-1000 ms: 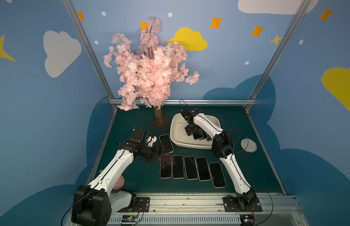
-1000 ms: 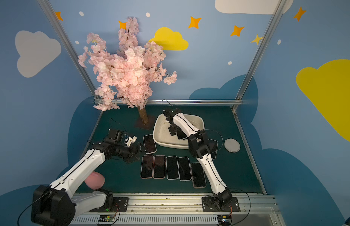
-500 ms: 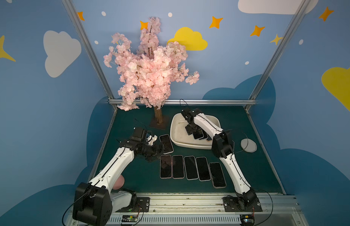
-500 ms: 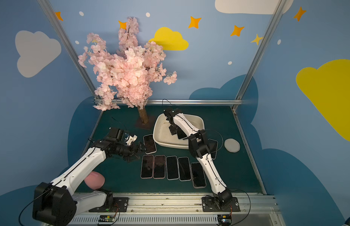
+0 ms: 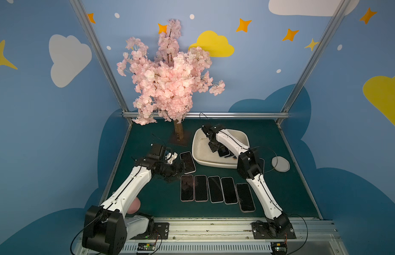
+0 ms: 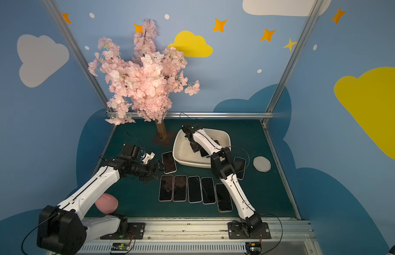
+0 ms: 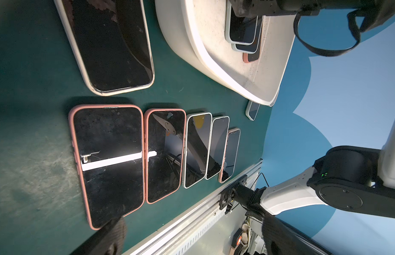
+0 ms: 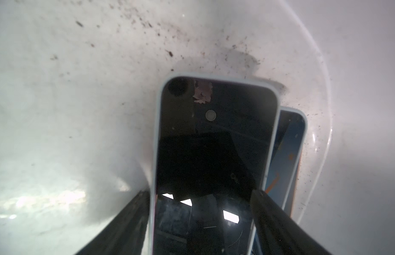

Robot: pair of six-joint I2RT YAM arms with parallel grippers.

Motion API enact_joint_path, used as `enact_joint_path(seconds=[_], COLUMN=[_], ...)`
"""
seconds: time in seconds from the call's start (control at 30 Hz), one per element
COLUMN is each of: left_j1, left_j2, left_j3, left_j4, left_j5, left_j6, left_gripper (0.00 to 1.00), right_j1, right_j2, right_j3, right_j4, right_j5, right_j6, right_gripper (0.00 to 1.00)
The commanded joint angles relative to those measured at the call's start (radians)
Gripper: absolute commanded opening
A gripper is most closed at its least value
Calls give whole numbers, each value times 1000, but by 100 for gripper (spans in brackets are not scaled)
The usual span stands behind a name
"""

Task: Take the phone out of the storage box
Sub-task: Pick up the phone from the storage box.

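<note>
- Cream-white plastic storage box (image 5: 214, 164) stands at the back of the green mat (image 5: 148, 198). The top phone (image 8: 214, 143) lies inside it on a stack of two more, close to the curved wall.
- Change noted: the right gripper (image 8: 201, 193) has drawn its jaws in from full spread. Its black fingers (image 8: 271, 218) now appear to bear on the phone's two long edges. The phone is not yet raised. Judgement: grasp made, lift due next.
- Left gripper (image 5: 180, 166) stands spread wide and empty, low over the mat beside a lone white-cased phone (image 5: 187, 162).
- Edges: the box's rolled rim and the blue-cased phone (image 8: 289, 150) underneath are the likely catch points. A straight rise looks safest.
- Open room: bare box floor on the stack's free side, and bare mat past the row of five phones (image 5: 215, 189), toward the grey disc (image 5: 280, 164).
</note>
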Motion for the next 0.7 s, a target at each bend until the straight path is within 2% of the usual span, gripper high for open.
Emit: enact_joint_path(seconds=[0.0,0.27,0.3,0.37,0.43,0.67], left_j1=[4,4,4,4,4,4], left_j2=[-4,-5,-6,-7,-12,-24], left_j3=[11,4,2,-7,-11,-20], left_j4=[-13,6,10,20,23,13], left_j5=[6,16,19,24,26,22], left_j6=[20,13,12,8,4,4], left_gripper=[100,100,100,100,100,100], right_j1=[-3,-4,-6,-12,-19,-28], right_j2=[40,-64,-71,-79,-77,-60], right_j3=[-28,-28,-28,-28,-30,-49], right_j4=[-26,-5,-1,1,0,-1], right_j5=[-49,-78,-77,-60,-37,-15], right_j6=[19,25,21,13,17,17], right_gripper=[73,70,73,88,98,99])
